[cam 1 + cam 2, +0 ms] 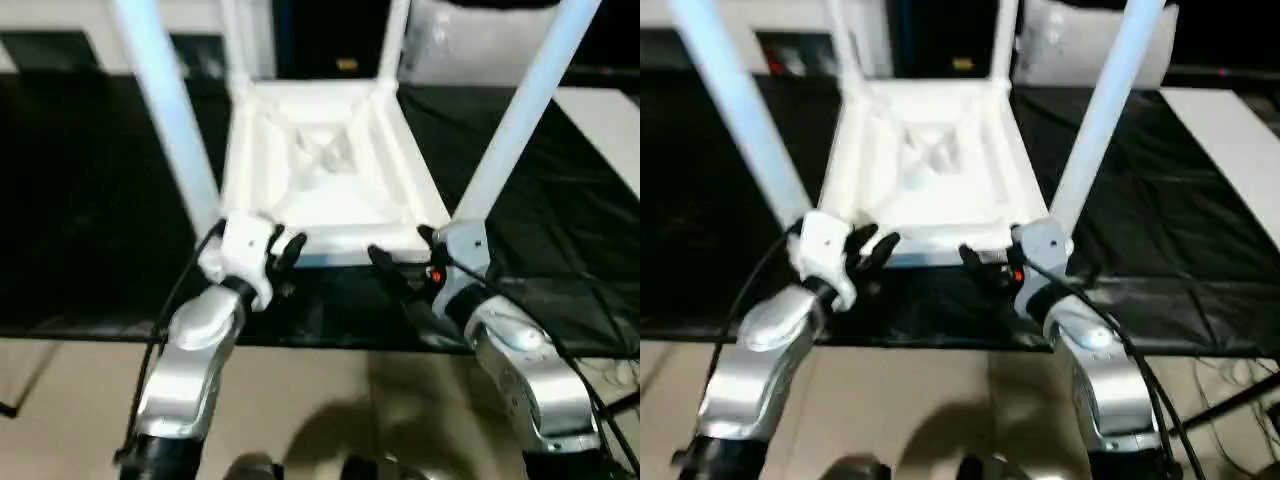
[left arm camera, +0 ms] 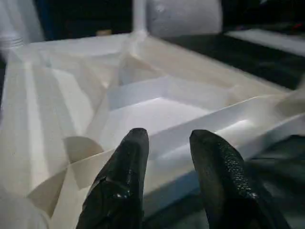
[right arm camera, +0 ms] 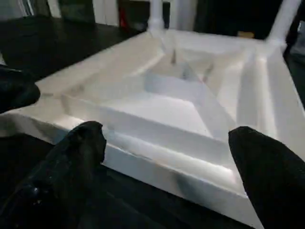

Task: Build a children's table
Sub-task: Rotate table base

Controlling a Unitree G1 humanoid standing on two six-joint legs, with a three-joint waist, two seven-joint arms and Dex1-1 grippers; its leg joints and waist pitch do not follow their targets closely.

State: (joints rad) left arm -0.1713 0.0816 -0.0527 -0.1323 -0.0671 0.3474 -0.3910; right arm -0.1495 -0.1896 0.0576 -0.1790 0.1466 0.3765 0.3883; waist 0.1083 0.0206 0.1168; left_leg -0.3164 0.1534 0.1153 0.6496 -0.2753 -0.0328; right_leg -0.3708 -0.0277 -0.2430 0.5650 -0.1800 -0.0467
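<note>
Both grippers sit at the near edge of the children's table (image 1: pixel 320 170), which lies upside down on the black-covered work surface (image 1: pixel 90 230), ribbed underside up, with all four legs standing in the corner sockets. Left gripper (image 1: pixel 283 250) has its fingers (image 2: pixel 126 162) parted a little, empty, just off the near rim by the near-left leg (image 1: pixel 165 110). Right gripper (image 1: pixel 400 262) stands wide, empty, its fingers (image 3: pixel 81 143) spread before the same rim near the near-right leg (image 1: pixel 515 120). Judgement: this placing suits a two-sided grip on the rim to lift or turn the table upright, assembly appearing complete.

Leg tops are cut off at the frame edge. Seating depth of the legs in the sockets cannot be confirmed. Whether either fingertip touches the rim cannot be told.
</note>
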